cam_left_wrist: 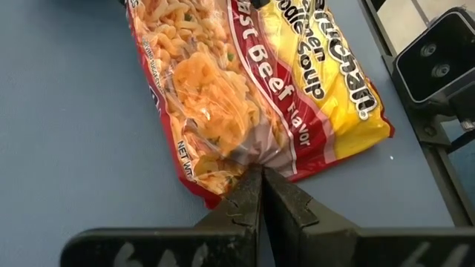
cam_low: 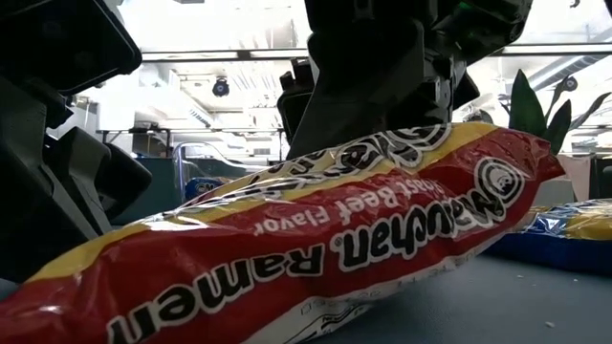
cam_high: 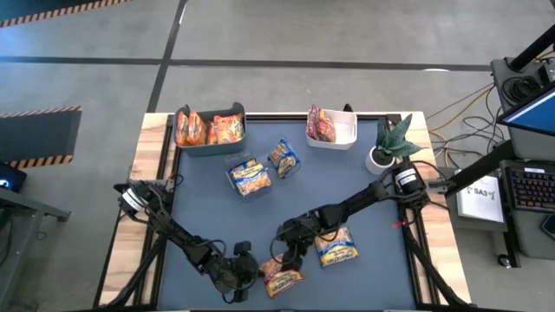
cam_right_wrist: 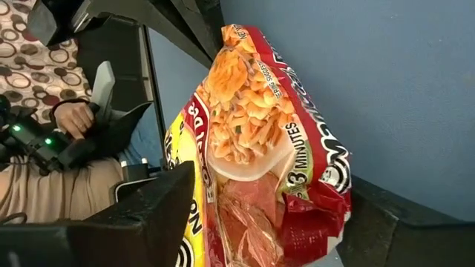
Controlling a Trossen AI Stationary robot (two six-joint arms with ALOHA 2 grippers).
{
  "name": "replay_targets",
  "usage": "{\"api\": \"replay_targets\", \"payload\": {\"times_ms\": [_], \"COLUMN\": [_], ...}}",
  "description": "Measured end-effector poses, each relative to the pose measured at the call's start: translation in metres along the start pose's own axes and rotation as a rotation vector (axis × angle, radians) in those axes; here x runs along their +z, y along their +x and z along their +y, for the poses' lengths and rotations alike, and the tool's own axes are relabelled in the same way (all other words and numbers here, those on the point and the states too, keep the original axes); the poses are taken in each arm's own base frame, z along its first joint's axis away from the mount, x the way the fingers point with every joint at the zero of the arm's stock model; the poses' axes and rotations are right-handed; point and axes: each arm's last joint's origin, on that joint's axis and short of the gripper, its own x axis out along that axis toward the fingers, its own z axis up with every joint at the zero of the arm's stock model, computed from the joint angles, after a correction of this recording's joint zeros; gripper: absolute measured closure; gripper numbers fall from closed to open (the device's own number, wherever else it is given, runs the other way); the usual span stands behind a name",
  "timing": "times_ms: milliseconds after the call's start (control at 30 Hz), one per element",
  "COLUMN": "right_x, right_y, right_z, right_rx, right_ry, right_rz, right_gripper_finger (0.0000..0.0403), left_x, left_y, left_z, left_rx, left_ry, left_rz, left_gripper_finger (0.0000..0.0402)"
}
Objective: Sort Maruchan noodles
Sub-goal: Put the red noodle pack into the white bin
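Grippers left (cam_high: 247, 270) and right (cam_high: 290, 256) (left clamped, right still part open) on red packet (cam_high: 282, 277).

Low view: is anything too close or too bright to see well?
Low view: the red packet fills the picture; arms stand dark against bright ceiling lights. Left wrist view: shut fingers pinch its edge, print sharp. High view: even light, no glare.

roast beef packet (cam_high: 282, 278) table front, between grippers | two packets (cam_high: 260, 169) centre | bins (cam_high: 211, 130) rear
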Motion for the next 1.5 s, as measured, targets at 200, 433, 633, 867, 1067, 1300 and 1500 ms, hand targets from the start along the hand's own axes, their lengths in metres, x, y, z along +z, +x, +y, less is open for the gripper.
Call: {"api": "replay_targets", "payload": {"times_ms": [200,433,633,867,1067,1300,1500], "right_x": [0.0,0.0,0.0,0.001,0.003,0.005,0.006], "right_y": [0.0,0.0,0.0,-0.001,-0.004,-0.008,-0.009], "right_z": [0.0,0.001,0.001,0.002,0.004,0.006,0.007], "right_rx": [0.002,0.003,0.009,0.016,0.016,0.017,0.016], "right_ry": [-0.002,-0.001,-0.003,-0.008,-0.033,-0.063,-0.078], "right_rz": [0.0,0.0,0.0,-0.001,-0.014,-0.025,-0.032], "right_gripper_finger": [0.0168,0.018,0.0225,0.0259,0.0261,0.0264,0.0264], "left_x": [0.0,0.0,0.001,0.001,0.005,0.011,0.019], "left_y": [0.0,0.0,0.0,0.0,-0.006,-0.017,-0.027], "left_z": [0.0,0.0,0.0,-0.001,-0.001,0.001,0.003], "left_rx": [0.003,0.002,0.0,0.0,0.005,0.026,0.068], "left_ry": [-0.001,-0.003,-0.004,-0.004,0.017,0.031,0.096], "left_rz": [-0.003,-0.007,-0.009,-0.016,-0.041,-0.037,-0.031], "left_gripper_finger": [0.0402,0.0402,0.0402,0.0402,0.0402,0.0402,0.0402]}}
